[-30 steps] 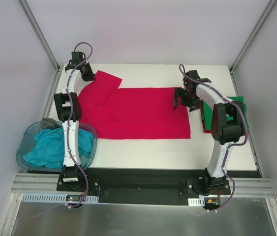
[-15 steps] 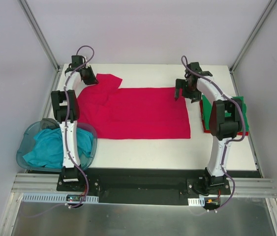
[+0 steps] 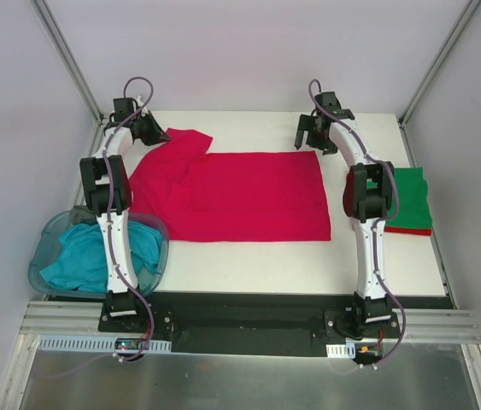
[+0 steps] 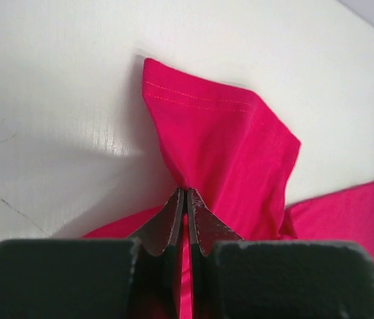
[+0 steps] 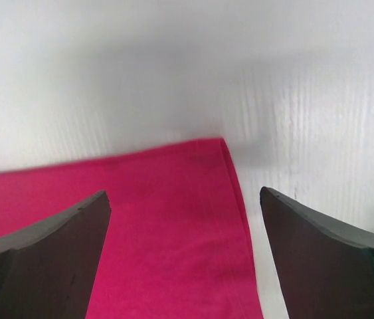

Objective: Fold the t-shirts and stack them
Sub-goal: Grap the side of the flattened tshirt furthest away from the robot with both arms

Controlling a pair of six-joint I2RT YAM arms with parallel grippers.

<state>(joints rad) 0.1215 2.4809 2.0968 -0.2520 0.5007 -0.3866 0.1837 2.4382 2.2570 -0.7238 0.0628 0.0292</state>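
Note:
A crimson red t-shirt [image 3: 240, 196] lies spread flat across the middle of the table. My left gripper [image 3: 156, 135] is at its far left corner, shut on the sleeve cloth [image 4: 220, 146], which bunches up from the closed fingertips. My right gripper [image 3: 307, 139] is open and empty just above the shirt's far right corner [image 5: 200, 199], one finger [image 5: 47, 239] over the cloth and the other over bare table. A folded green t-shirt [image 3: 409, 198] lies on a folded red one [image 3: 411, 231] at the right edge. A teal t-shirt [image 3: 86, 252] sits in the tub.
A translucent blue plastic tub [image 3: 48, 273] stands at the near left corner beside the left arm. Metal frame posts rise at the far corners. Bare white table [image 3: 257, 265] lies in front of the spread shirt.
My right gripper has moved away from the stack toward the far side, to the shirt's far right corner. My left gripper has shifted slightly farther back at the sleeve.

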